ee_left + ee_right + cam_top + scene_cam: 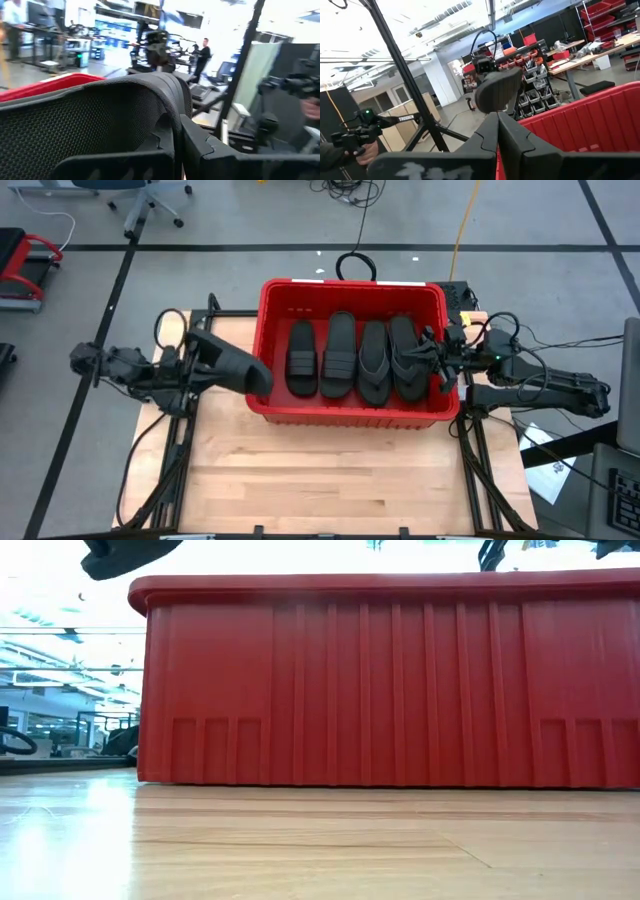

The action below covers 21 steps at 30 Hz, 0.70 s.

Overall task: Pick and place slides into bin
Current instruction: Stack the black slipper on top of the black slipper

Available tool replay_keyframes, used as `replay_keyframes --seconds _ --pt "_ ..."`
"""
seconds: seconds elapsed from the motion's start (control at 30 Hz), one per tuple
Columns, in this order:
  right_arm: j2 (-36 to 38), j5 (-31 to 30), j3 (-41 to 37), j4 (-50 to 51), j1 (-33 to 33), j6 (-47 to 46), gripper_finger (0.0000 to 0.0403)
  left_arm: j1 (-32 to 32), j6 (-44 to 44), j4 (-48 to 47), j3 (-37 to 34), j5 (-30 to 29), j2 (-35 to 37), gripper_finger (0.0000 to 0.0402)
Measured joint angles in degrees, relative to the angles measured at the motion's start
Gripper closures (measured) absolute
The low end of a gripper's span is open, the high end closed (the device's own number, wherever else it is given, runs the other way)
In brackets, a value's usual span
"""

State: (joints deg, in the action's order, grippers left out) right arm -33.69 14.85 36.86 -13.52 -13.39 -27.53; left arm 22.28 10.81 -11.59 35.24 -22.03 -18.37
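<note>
The red bin (pixel 350 412) stands at the table's far middle, and its near wall fills the low view (pixel 390 680). Inside, two ribbed-strap slides (pixel 320 358) and two thong flip-flops (pixel 388 360) lie flat side by side. My left gripper (pixel 203 365) is shut on another black slide (pixel 240 368), just outside the bin's left rim and above rim height; the slide also shows in the low view (pixel 125 555). My right gripper (pixel 438 368) is shut and empty over the bin's right rim. My left gripper pinches the slide between its two fingers at the end nearest the arm (pixel 167 142). One finger (pixel 205 150) shows beside the ribbed strap (pixel 175 95); the sole hides the other. The fingers come level from the table's left. The slide juts ahead of them toward the bin, lifted clear.
Bare wooden table (pixel 330 480) lies in front of the bin. Cables and a small box (pixel 462 298) sit at the bin's far right corner. A person's hand (pixel 362 150) holding a device shows in the room beyond the table.
</note>
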Motion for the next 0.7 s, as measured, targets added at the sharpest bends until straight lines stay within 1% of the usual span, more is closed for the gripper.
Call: replay_keyframes --seconds 0.07,0.13,0.23,0.33,0.47,0.53,0.6,0.7 --pt "-0.22 -0.1 0.0 0.01 0.0 -0.26 0.0403 -2.27 -0.01 -1.38 1.76 0.23 -2.03 0.0401" --pt "-0.43 -0.16 0.0 0.04 0.0 -0.26 0.0403 -5.26 -1.38 -3.79 3.71 1.68 -4.96 0.0401" --pt "-1.0 -0.23 0.0 0.01 0.0 -0.51 0.0403 -11.45 -4.3 -5.49 6.86 7.29 -9.98 0.0401" --pt "-1.46 -0.09 0.0 0.0 0.0 -1.12 0.0403 -20.02 -6.26 -5.64 10.0 16.69 -14.98 0.0401" --pt "-1.6 0.48 0.0 0.04 0.0 0.2 0.0403 -32.26 -7.55 -6.88 15.15 32.41 -23.87 0.0401" --pt "-1.57 2.3 0.0 0.01 0.0 1.98 0.0403 -37.67 -9.02 -9.45 18.6 38.96 -28.81 0.0401" --pt "-1.57 5.02 0.0 0.04 0.0 4.25 0.0403 -42.69 -10.73 -14.19 22.95 44.67 -34.2 0.0401" --pt "-1.57 8.74 0.0 0.16 0.0 6.39 0.0403 -48.35 -13.65 -19.52 30.78 53.03 -42.44 0.0401"
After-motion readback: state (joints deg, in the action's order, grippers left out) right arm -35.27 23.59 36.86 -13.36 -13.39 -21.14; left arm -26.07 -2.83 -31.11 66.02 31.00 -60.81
